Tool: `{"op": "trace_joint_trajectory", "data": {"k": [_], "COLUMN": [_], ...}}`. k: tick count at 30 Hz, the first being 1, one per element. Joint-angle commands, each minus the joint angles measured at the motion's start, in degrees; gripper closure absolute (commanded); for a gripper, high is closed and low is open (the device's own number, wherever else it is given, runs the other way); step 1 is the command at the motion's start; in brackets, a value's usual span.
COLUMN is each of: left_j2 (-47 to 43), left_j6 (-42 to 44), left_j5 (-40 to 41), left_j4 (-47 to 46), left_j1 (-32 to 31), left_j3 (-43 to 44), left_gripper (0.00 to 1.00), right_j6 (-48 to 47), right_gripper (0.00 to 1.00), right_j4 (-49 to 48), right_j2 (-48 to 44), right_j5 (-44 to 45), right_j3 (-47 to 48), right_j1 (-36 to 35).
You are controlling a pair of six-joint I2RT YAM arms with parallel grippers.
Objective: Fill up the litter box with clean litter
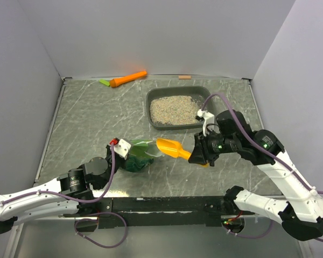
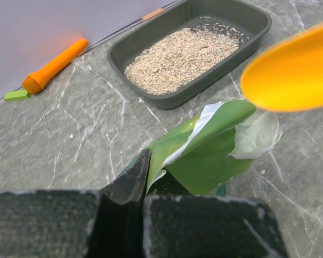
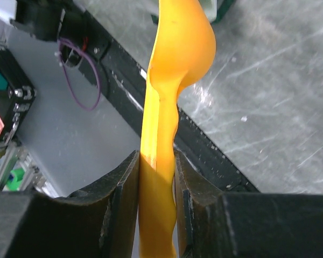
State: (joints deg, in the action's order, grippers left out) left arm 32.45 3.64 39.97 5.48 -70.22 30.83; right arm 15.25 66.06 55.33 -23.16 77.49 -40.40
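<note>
Currently the left gripper (image 1: 130,156) is clenched on the green bag (image 2: 204,156) at near centre, with the bag's mouth turned right. The right gripper (image 3: 156,161) grasps the orange scoop (image 1: 170,147) by its handle, bowl just beside that mouth. The litter box (image 1: 151,107) sits beyond the bag and slightly to its right, with litter (image 1: 175,109) spread across most of its floor.

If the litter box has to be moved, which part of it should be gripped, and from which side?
Probably the back wall of the litter box, from above, jaws astride its rim. The wall is thin and sloped, and the litter leaves a bare strip along it for the inner jaw.
</note>
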Motion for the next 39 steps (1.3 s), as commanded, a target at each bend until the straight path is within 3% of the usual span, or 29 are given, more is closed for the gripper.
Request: {"op": "trace_joint_trajectory", "data": {"k": [1, 9, 19, 27, 39], "left_j2": [0.0, 0.4, 0.7, -0.2, 2.2], "left_j6": [-0.8, -0.7, -1.1, -0.8, -0.8], "left_j5": [-0.1, -1.4, -3.3, -2.8, -2.5], "left_j4": [-0.8, -1.1, -1.2, -0.8, -0.6], "left_j1": [-0.3, -0.3, -0.3, -0.3, -0.4], "left_j3": [1.8, 1.7, 1.9, 2.1, 2.2], "left_gripper": [0.99, 0.99, 0.99, 0.99, 0.99], "right_j6": [2.0, 1.6, 0.4, 0.1, -0.2], "right_gripper": [1.0, 1.0, 1.0, 1.0, 1.0], "right_j4": [-2.9, -6.1, -6.6, -4.7, 2.7], "right_j2": [-0.7, 3.4, 14.9, 25.4, 42.9], "right_j5": [-2.6, -2.8, -8.2, -10.2, -6.6], "right_j3": [-3.6, -4.1, -0.2, 3.7, 12.6], "right_j1": [-0.7, -1.1, -1.3, -1.9, -2.6]}}
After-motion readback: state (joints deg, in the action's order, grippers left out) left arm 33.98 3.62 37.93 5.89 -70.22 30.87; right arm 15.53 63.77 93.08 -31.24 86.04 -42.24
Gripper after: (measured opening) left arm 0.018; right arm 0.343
